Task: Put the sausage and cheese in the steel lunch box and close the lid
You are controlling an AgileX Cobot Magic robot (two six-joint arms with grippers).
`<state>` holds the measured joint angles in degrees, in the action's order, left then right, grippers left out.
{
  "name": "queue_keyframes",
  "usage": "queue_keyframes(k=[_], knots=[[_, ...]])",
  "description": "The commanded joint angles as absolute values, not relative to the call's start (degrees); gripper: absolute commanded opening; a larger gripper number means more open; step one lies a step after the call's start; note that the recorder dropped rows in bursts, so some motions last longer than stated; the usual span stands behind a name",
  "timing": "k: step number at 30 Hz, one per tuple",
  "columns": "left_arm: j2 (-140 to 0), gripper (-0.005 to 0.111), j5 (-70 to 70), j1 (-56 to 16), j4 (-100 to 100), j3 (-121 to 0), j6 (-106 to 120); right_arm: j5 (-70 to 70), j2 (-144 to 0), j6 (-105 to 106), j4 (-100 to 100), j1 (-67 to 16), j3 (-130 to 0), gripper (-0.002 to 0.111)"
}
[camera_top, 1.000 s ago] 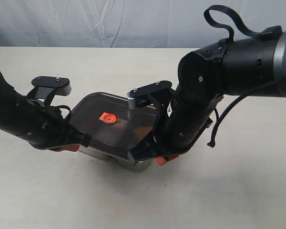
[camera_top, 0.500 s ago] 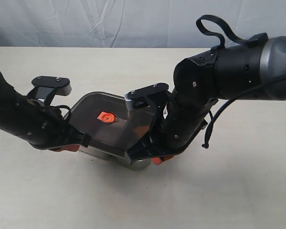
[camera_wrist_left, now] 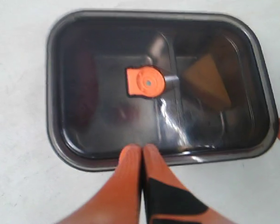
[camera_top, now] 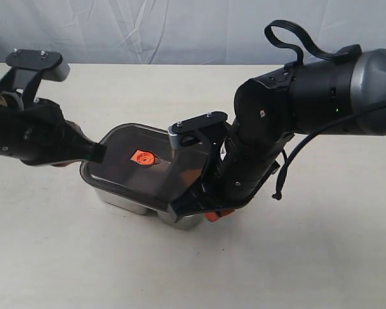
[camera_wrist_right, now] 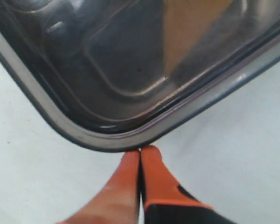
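Cheese (camera_wrist_left: 207, 81) under lid (camera_wrist_left: 107, 116) shows clearest from left wrist; left fingers (camera_wrist_left: 126, 179), right fingers (camera_wrist_right: 126, 186) clenched.

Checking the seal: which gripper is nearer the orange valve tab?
Left. The left gripper is at the long edge of the lid, opposite the valve tab; right gripper is at one corner.

The lid (camera_top: 125, 175) is being seen as glossy, smoky translucent plastic, the steel lunch box (camera_top: 125, 201) as shiny smooth metal, the worktop (camera_top: 180, 270) as matt and pale.
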<state>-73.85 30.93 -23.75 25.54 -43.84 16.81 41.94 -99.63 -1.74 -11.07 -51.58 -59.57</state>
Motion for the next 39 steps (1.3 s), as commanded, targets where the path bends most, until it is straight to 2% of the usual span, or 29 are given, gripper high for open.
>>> queue_keyframes(k=[1, 5, 12, 21, 27, 39], knots=[[-76.1, 0.0, 30.6, -21.2, 24.0, -45.0, 16.5, 42.4, -99.6, -1.4, -9.5, -51.5, -59.7, 0.0], [-80.6, 0.0, 29.5, -20.0, 23.9, -45.0, 16.5, 44.1, -98.8, -2.1, -7.7, -51.4, -59.7, 0.0], [-84.1, 0.0, 27.3, -20.0, 23.9, -45.1, 16.6, 41.8, -93.4, -15.2, 8.0, -51.4, -59.8, 0.0], [-87.4, 0.0, 25.8, -20.0, 24.1, -45.2, 16.6, 30.0, -97.1, -15.1, 8.9, -50.0, -63.1, 0.0], [-88.3, 0.0, 25.0, -20.0, 24.1, -45.3, 16.7, 32.2, -102.1, -15.0, 8.4, -46.0, -68.0, 0.0], [-89.5, 0.0, 24.4, -20.0, 23.9, -45.7, 16.7, 31.3, -105.0, -14.6, 6.7, -45.7, -68.0, 0.0]])
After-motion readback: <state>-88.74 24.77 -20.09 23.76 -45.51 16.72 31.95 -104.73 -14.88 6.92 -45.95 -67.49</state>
